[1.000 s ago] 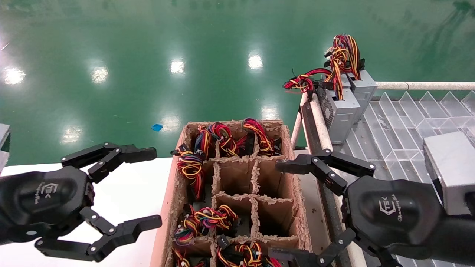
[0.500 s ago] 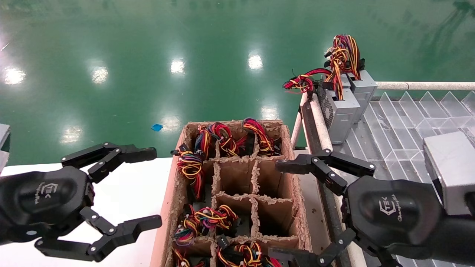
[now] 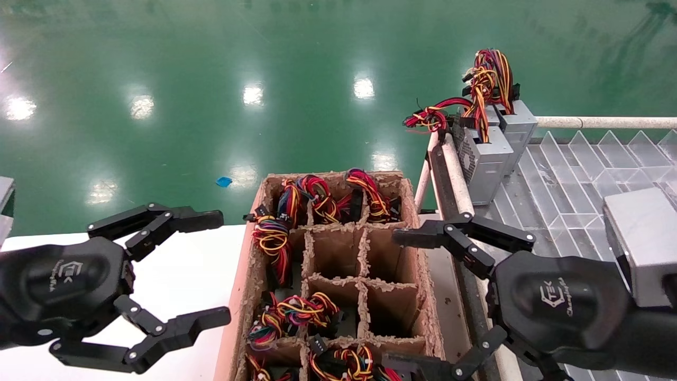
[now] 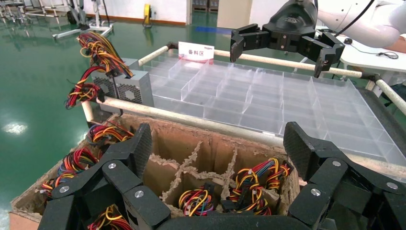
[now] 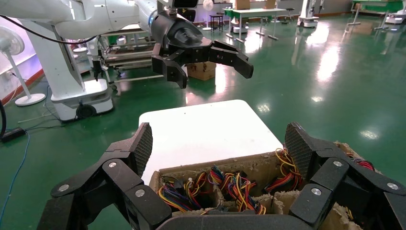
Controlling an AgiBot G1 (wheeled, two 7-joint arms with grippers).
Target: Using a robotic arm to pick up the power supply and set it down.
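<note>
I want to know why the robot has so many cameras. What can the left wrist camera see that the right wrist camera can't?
Only the left wrist view shows the clear plastic divider tray, its white label sign, the grey power supplies at the tray's corner, and the right gripper, jaws open. Only the right wrist view shows the white table, the left gripper, jaws open, and a white robot base on the green floor. Both show the cardboard box with compartments holding coloured wire bundles.

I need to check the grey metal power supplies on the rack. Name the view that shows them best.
The head view: the grey metal power supplies stand upright at the clear divider tray's corner, wire bundles on top. The left wrist view shows them too; the right wrist view shows none.
</note>
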